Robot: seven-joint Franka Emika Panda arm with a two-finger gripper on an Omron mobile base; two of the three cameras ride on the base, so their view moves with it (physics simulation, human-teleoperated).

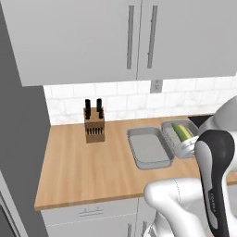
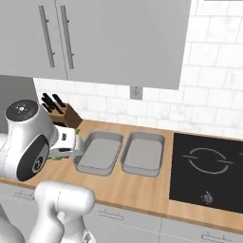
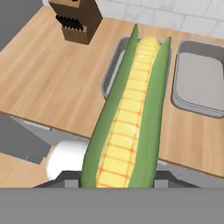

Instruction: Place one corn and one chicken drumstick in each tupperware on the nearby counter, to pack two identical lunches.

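The fingers are closed on a yellow corn cob in green husk (image 3: 129,118), carried lengthwise above the light wood-grain table (image 1: 88,171) near the left of two empty grey rectangular tupperware trays (image 2: 98,152), presumably for dropping in.

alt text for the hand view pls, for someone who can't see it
A corn cob in green husk runs up the middle of the frame, held close to the camera above the wooden counter. Behind it sit two empty grey tupperware trays, with a knife block at the upper left.
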